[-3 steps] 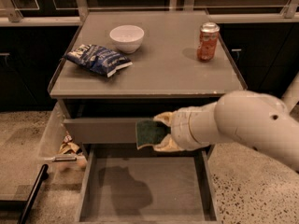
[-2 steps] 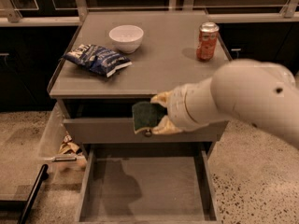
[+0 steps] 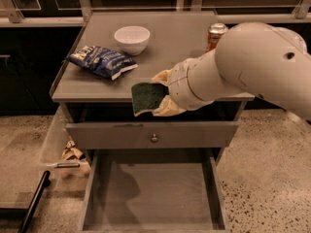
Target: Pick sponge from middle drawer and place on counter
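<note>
My gripper (image 3: 156, 94) is shut on the sponge (image 3: 146, 97), dark green face toward the camera with a pale yellow edge below. It holds the sponge in the air at the counter's (image 3: 97, 86) front edge, just above it. The pale fingers (image 3: 167, 108) clamp the sponge from above and below. The middle drawer (image 3: 150, 188) stands pulled out below, its flat grey floor bare. My big white arm (image 3: 252, 62) comes in from the right and hides part of the counter's right side.
On the counter are a white bowl (image 3: 131, 38), a blue snack bag (image 3: 102, 61) and a red can (image 3: 216, 34) partly behind my arm. A shut drawer front with a round knob (image 3: 154, 138) lies under the counter. Crumpled litter (image 3: 72, 152) lies in a clear plastic bin at the left.
My gripper has risen with the sponge from in front of the upper drawer front to the level of the counter's front edge. The arm has moved up and back.
</note>
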